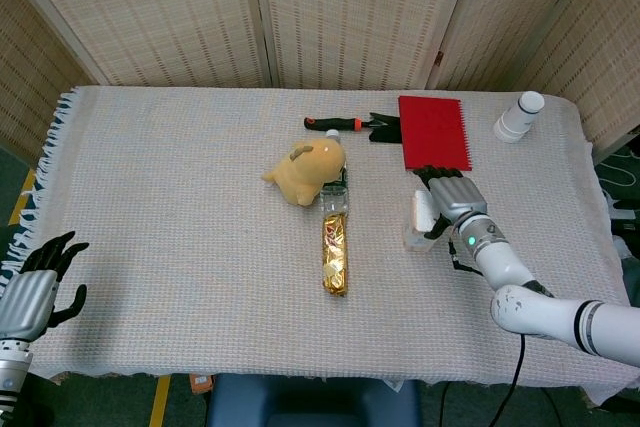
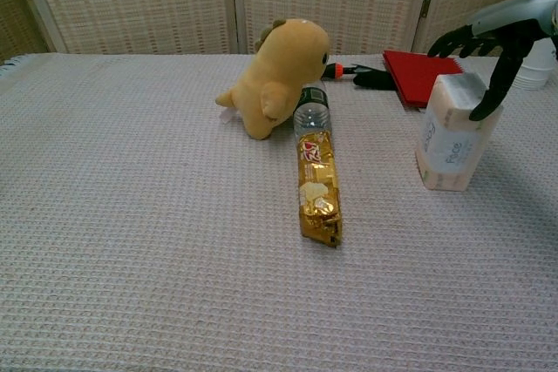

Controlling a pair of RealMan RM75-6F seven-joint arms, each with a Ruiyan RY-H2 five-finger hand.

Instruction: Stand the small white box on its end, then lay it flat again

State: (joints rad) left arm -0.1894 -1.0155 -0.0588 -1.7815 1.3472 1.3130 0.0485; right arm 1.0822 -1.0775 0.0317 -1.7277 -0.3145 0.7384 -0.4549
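Right hand (image 2: 493, 41) is arching over the one small white box (image 2: 453, 132), thumb touching its right upper edge, other fingers spread above the top — not gripping. Box is standing on end on the table cloth (image 1: 180, 197). Left hand (image 1: 35, 292) is hanging open at the near left corner. Also lying there — one plush toy (image 1: 308, 169), one bottle (image 1: 335, 237), one red notebook (image 1: 433, 131), one white cup (image 1: 519, 116)

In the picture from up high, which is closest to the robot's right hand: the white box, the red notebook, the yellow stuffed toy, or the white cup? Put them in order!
Counting from the right hand:
1. White box: right at the hand, the fingers are on it.
2. Red notebook: just behind the hand.
3. White cup: back right corner of the table.
4. Yellow stuffed toy: off to the hand's left, mid-table, a little farther than the cup.
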